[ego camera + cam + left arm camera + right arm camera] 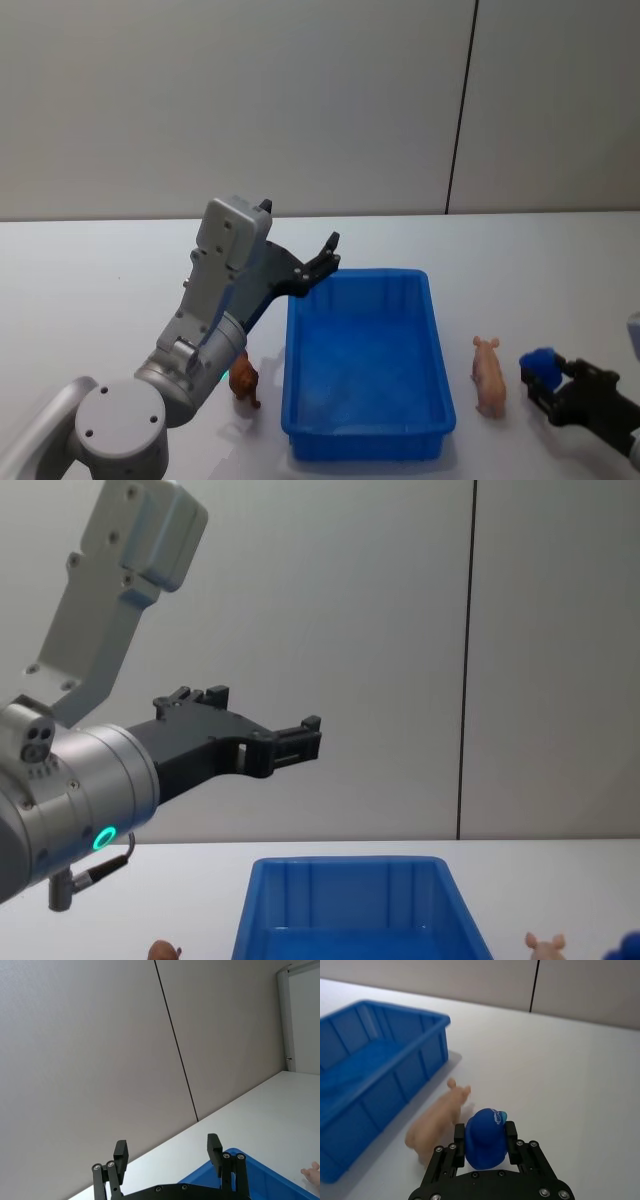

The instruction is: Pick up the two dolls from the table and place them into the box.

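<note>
The blue box (366, 432) stands on the white table (100, 280). A reddish-brown doll (244, 379) stands just off the box's left wall. On the box's right side lies a pale pink doll (489, 376), also seen as the pink doll (438, 1121). My left gripper (329, 254) hangs open and empty in the air above the box's far left corner; its fingers (120, 1152) are spread wide. Low at the right, just right of the pink doll, my right gripper (543, 378) is shut on a small blue toy (486, 1131).
A grey panelled wall (320, 100) rises behind the table. My raised left arm (90, 780) looms large over the table's left side. Bare tabletop lies beyond the box and far left.
</note>
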Controlling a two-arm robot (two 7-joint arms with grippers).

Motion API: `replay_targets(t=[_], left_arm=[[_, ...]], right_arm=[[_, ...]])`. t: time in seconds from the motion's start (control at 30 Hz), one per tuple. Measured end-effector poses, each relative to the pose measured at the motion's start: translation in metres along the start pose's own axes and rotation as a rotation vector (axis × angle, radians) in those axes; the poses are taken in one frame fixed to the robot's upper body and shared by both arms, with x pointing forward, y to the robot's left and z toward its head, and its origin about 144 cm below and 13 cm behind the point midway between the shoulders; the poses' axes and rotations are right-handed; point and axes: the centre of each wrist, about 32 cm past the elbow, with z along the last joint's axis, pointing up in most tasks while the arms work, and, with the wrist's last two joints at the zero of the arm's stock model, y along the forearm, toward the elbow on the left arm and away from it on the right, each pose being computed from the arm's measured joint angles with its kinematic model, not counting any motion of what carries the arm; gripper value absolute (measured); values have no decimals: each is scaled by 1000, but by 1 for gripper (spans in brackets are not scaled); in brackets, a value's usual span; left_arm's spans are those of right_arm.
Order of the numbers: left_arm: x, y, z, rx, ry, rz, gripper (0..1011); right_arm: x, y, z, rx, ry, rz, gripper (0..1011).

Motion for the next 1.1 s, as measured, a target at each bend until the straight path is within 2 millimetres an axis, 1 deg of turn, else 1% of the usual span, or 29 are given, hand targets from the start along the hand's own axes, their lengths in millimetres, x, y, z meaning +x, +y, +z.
replay_targets(t=[0.13, 0.37, 0.47, 0.73, 0.97, 1.1], left_arm=[[0, 0, 0, 0, 0, 0, 1001], [0, 0, 0, 0, 0, 0, 1001], [0, 0, 0, 0, 0, 0, 1001], [0, 0, 0, 0, 0, 0, 1001], [0, 0, 0, 0, 0, 0, 1001], [0, 0, 0, 0, 0, 0, 1001]], right_arm=[[0, 1, 10, 47, -19, 11, 439], [-2, 4, 35, 139, -64, 58, 394], [-5, 7, 48, 182, -85, 95, 373], [-16, 17, 72, 244, -112, 192, 327], [-28, 29, 83, 240, -104, 279, 290], [-35, 36, 82, 218, -90, 320, 263]])
